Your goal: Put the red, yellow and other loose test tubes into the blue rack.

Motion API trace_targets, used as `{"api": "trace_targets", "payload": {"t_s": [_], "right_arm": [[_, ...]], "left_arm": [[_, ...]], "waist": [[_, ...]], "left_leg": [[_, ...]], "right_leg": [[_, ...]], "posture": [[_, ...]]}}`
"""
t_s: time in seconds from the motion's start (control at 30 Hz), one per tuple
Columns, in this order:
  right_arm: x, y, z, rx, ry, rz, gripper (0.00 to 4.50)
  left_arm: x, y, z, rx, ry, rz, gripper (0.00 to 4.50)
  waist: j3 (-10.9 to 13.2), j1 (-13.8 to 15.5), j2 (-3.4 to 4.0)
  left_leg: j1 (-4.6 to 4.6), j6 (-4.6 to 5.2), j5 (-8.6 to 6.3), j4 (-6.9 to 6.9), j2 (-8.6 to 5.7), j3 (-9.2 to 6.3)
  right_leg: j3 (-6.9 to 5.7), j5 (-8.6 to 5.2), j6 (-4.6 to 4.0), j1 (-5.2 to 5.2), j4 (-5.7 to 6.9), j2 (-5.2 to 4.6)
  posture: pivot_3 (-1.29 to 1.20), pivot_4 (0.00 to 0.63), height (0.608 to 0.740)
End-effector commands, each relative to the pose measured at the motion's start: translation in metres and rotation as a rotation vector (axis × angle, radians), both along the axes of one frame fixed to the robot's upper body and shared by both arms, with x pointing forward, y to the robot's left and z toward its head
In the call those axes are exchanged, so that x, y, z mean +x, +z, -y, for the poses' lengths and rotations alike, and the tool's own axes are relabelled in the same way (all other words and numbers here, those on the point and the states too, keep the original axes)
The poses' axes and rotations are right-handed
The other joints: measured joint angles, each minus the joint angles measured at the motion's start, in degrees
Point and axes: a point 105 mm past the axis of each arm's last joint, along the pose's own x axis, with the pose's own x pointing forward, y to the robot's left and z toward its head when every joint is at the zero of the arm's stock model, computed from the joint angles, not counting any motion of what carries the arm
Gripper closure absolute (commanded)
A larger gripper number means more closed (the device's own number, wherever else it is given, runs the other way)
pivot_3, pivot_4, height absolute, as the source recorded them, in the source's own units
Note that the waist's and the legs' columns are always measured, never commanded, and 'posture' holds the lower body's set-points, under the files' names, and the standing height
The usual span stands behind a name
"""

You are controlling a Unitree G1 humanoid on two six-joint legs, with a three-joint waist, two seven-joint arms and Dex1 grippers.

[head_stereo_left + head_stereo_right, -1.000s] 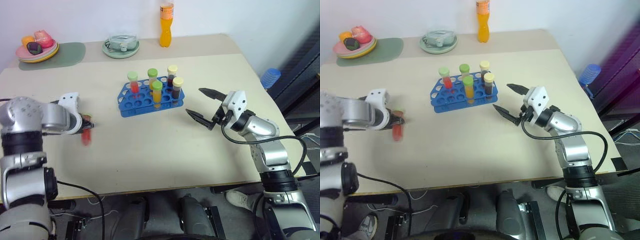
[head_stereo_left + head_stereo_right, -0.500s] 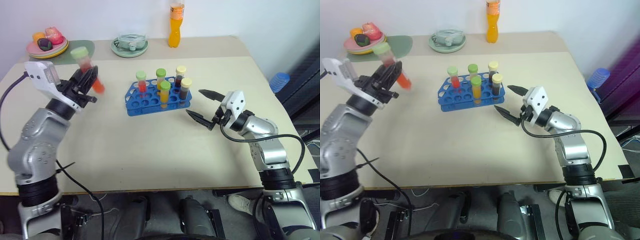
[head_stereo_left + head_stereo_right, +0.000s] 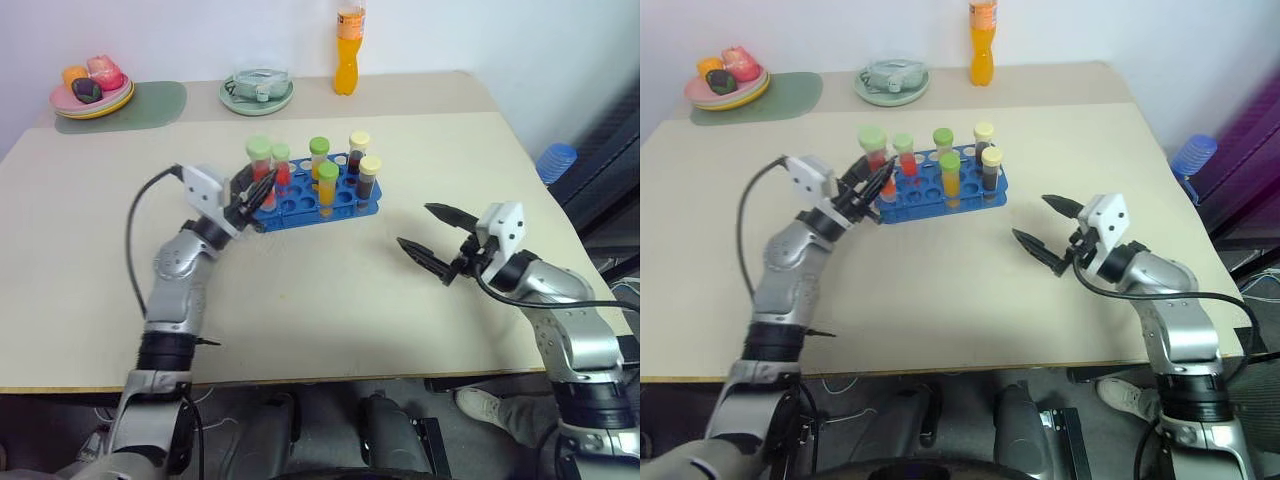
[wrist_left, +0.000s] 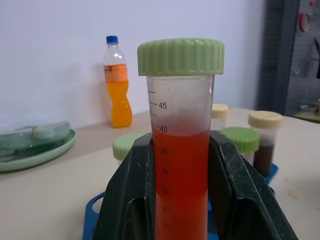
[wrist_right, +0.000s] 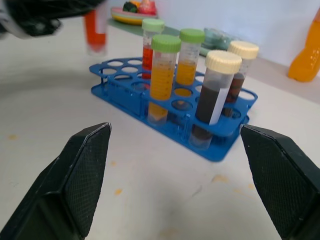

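The left gripper [image 3: 250,193] is clamped on a red test tube [image 4: 180,150], a clear graduated tube with a ribbed pale-green cap, filled with orange-red liquid to just under its forty mark. It is held upright over the left end of the blue rack [image 3: 310,205], which stands on the tabletop [image 3: 330,300] holding five capped tubes. The right gripper [image 3: 432,240] hangs empty, jaws wide, to the right of the rack.
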Motion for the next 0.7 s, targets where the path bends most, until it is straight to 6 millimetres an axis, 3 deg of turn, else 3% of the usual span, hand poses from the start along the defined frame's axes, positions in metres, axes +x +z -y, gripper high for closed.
{"api": "trace_targets", "payload": {"t_s": [0.03, 0.17, 0.37, 0.7], "right_arm": [[-0.009, 0.017, 0.0, 0.009, 0.014, 0.045, 0.26], [-0.012, 0.019, 0.001, -0.005, 0.002, 0.038, 0.26], [-0.014, 0.025, 0.001, -0.01, -0.015, 0.04, 0.26], [-0.014, 0.024, 0.003, -0.011, -0.031, 0.033, 0.26]], "left_arm": [[0.003, 0.009, 0.006, 0.003, 0.005, 0.076, 3.73], [0.013, 0.001, 0.023, 0.009, -0.014, 0.068, 3.73], [0.015, -0.017, 0.029, 0.028, -0.028, 0.036, 3.73], [0.014, -0.026, 0.013, 0.023, 0.01, 0.006, 3.73]], "waist": [[0.0, 0.0, 0.0], [0.0, 0.1, 0.0], [0.0, -0.1, -0.01], [0.0, -0.1, -0.01]], "left_leg": [[0.0, 0.02, -0.01, 0.0, 0.0, 0.0], [0.0, 0.03, -0.01, 0.03, -0.01, 0.01], [0.0, 0.05, -0.03, 0.05, -0.01, 0.0], [0.0, 0.05, -0.03, 0.06, -0.01, 0.0]], "right_leg": [[0.0, 0.0, 0.01, 0.0, -0.01, 0.0], [-0.01, 0.02, 0.04, 0.01, 0.0, 0.0], [-0.02, 0.03, 0.07, 0.02, 0.01, 0.0], [-0.02, 0.03, 0.07, 0.03, 0.03, 0.0]], "posture": [[0.0, 0.15, 0.74], [0.0, 0.15, 0.74], [0.0, 0.15, 0.74], [0.0, 0.15, 0.74]]}}
